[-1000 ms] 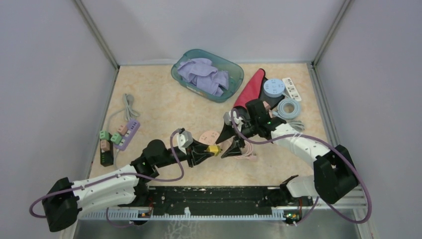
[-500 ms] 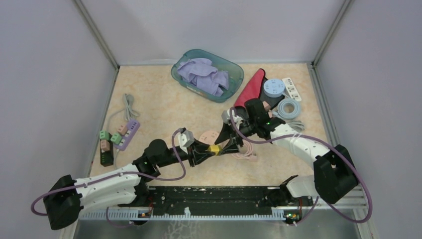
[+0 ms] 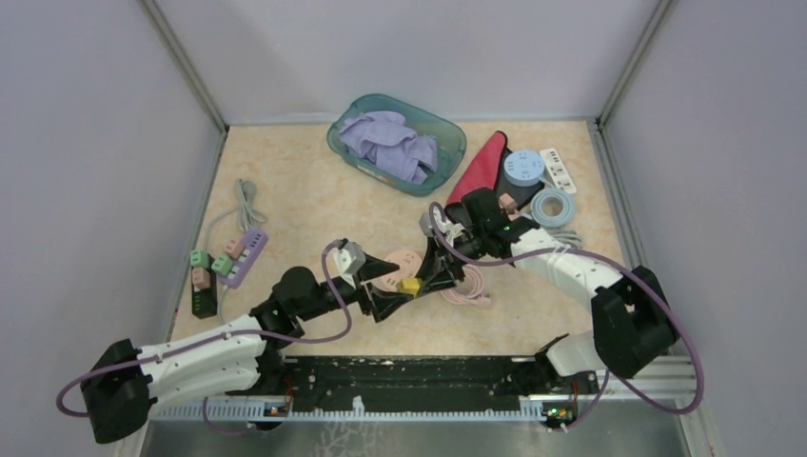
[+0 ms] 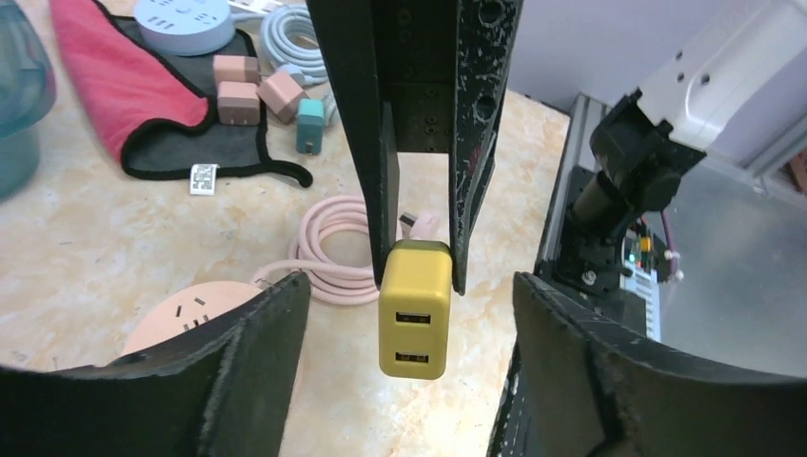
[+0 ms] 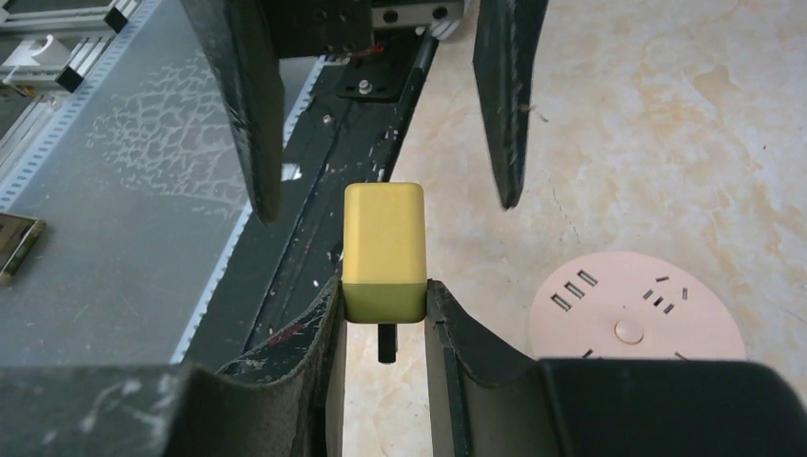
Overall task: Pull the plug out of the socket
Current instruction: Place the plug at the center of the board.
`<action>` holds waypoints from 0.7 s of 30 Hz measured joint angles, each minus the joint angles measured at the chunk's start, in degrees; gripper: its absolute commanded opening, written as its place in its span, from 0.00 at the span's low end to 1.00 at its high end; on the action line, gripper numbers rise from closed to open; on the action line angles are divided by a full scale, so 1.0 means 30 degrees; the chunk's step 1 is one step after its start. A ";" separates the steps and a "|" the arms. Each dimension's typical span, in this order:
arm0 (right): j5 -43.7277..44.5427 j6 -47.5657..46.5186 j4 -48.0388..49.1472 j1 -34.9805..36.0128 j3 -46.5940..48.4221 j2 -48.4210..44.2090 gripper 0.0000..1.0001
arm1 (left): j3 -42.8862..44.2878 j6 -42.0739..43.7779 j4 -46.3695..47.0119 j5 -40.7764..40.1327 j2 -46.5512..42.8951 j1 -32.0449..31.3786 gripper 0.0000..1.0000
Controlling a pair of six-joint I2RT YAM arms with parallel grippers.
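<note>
Left wrist view alone shows USB ports on the yellow plug [image 4: 415, 309].

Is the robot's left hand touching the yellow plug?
Apart. The left wrist view shows the left hand open wide, with a clear gap between each of its fingers and the yellow plug, which the right hand is pinching.

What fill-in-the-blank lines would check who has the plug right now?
1. On the right gripper, the jaws are shut on the ____ plug.
2. On the left gripper, the jaws stand ____, clear of the plug on both sides.
3. The plug's end facing the left wrist camera carries ____ USB ports.

Missing words: yellow; open; two
</note>
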 measured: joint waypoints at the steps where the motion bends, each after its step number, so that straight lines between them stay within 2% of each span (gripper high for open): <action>1: 0.0044 -0.0401 -0.0627 -0.0109 0.0306 0.0211 0.00 | 0.0000 -0.0277 -0.0102 -0.0270 -0.0219 0.0000 0.94; 2: 0.0109 -0.0852 -0.1326 -0.0255 0.0678 0.0423 0.00 | 0.0000 -0.0539 -0.0219 -0.0481 -0.0415 0.0000 0.99; 3: 0.0175 -0.1268 -0.1923 -0.0393 0.0984 0.0568 0.00 | 0.0000 -0.0933 -0.0408 -0.0801 -0.0685 0.0000 1.00; 7: 0.0663 -0.2368 -0.3810 -0.1712 0.2200 0.0816 0.00 | -0.0022 -0.2565 -0.1100 -0.1800 -0.1792 0.0000 1.00; 12: 0.1355 -0.1938 -0.4000 -0.4379 0.2557 0.0816 0.00 | -0.0517 -0.4656 -0.1421 -0.3002 -0.2652 0.0000 1.00; 15: 0.1938 -0.0058 -0.2645 -0.6353 0.2412 0.0801 0.00 | -0.0882 -0.5821 -0.1843 -0.3723 -0.2667 0.0000 1.00; 21: 0.4299 0.5020 0.2586 -0.9828 0.0408 -0.0160 0.00 | -0.1049 -0.7249 -0.2484 -0.4626 -0.2412 0.0000 1.00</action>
